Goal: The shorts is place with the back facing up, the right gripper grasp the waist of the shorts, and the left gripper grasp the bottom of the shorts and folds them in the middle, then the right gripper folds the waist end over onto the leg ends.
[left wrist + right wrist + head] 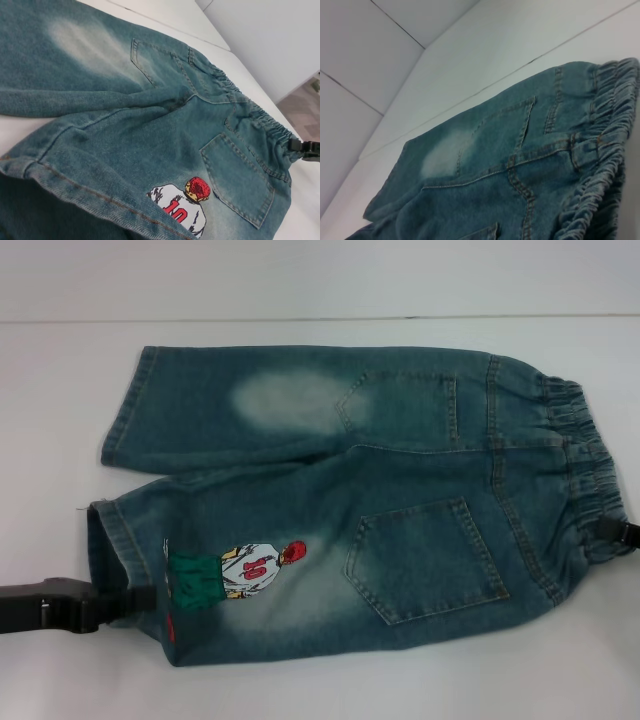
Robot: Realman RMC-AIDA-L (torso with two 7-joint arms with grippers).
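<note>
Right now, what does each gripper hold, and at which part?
The left gripper holds the shorts at the near leg hem; the right gripper at the waist.

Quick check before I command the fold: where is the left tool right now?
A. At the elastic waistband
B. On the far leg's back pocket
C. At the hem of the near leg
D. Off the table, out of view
C. In the head view the left tool sits at the hem of the near leg of the shorts, beside the embroidered figure; the right tool is at the waistband.
</note>
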